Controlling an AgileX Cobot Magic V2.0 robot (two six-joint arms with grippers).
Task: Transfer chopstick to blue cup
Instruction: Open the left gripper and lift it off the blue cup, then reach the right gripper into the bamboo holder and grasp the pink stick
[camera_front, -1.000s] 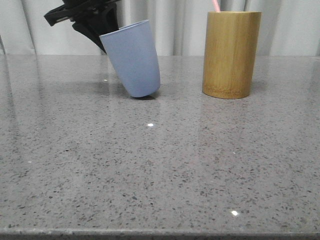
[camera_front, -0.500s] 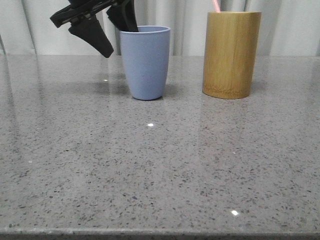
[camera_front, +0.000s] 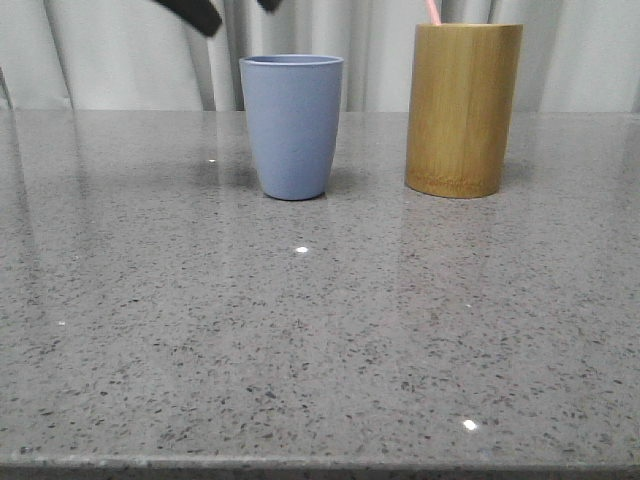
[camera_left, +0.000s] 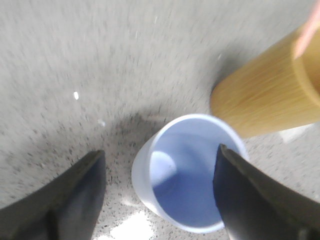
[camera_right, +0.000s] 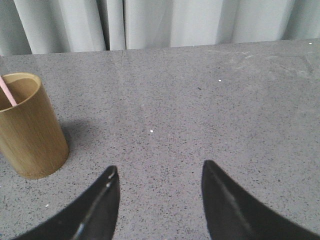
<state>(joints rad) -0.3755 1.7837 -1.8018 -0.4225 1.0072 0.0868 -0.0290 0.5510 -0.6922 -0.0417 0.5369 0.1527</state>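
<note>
The blue cup (camera_front: 292, 125) stands upright and empty on the grey table, apart from both grippers. It also shows in the left wrist view (camera_left: 187, 175). My left gripper (camera_front: 235, 8) is open, just above the cup at the top edge of the front view. In the left wrist view the left gripper (camera_left: 160, 150) has one jaw on each side above the cup's rim. A pale-pink chopstick (camera_front: 432, 11) sticks out of the tan bamboo holder (camera_front: 463, 108). It also shows in the right wrist view (camera_right: 7, 92). My right gripper (camera_right: 159, 167) is open and empty over bare table.
The bamboo holder (camera_right: 30, 125) stands right of the blue cup with a gap between them, and also shows in the left wrist view (camera_left: 265, 100). Grey curtains hang behind the table's far edge. The speckled table (camera_front: 320, 330) stretches toward the front.
The blue cup went from tilted in my left gripper to standing upright on the table. The left gripper let go of it, opened and rose toward the top edge.
</note>
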